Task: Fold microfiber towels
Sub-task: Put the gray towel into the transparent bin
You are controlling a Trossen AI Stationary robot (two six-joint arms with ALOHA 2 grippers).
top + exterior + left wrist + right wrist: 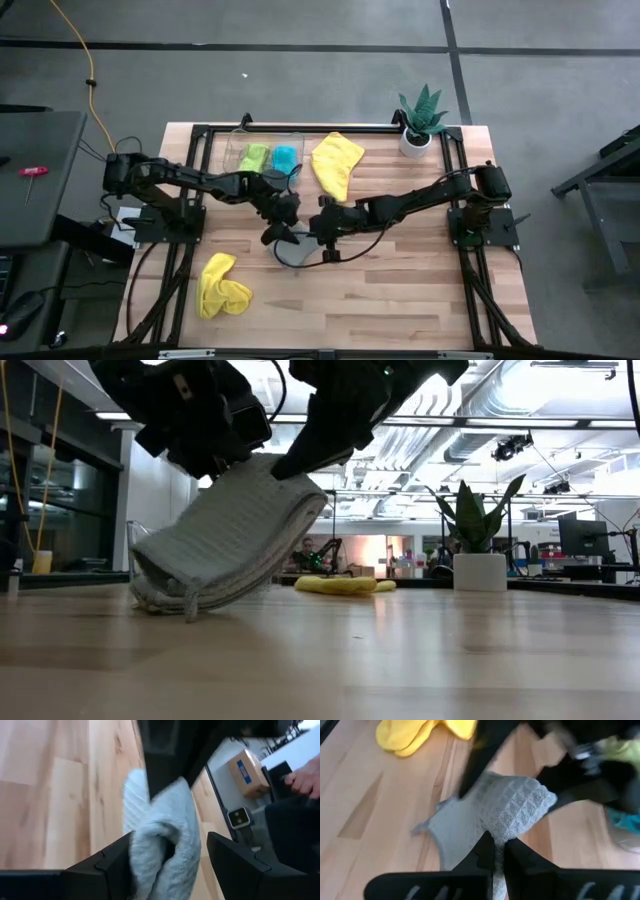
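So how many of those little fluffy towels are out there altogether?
5: grey towel between both grippers, two yellow towels, one at the back, one front-left, green towel and blue towel in the clear tray.

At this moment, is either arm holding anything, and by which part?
The right gripper, shut, pinches the light grey plush microfiber towel at a bunched, folded edge, lifting that end off the wooden table. The left gripper straddles it, jaws open.

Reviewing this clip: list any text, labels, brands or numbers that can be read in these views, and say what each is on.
No text can be read in any view.
Cardboard box beyond the table, left wrist view: a blue label, too blurred to read.
Grey towel, yellow towels, plant pot, clear tray: no markings visible.
Monitors in the room behind, low view: too small to read.
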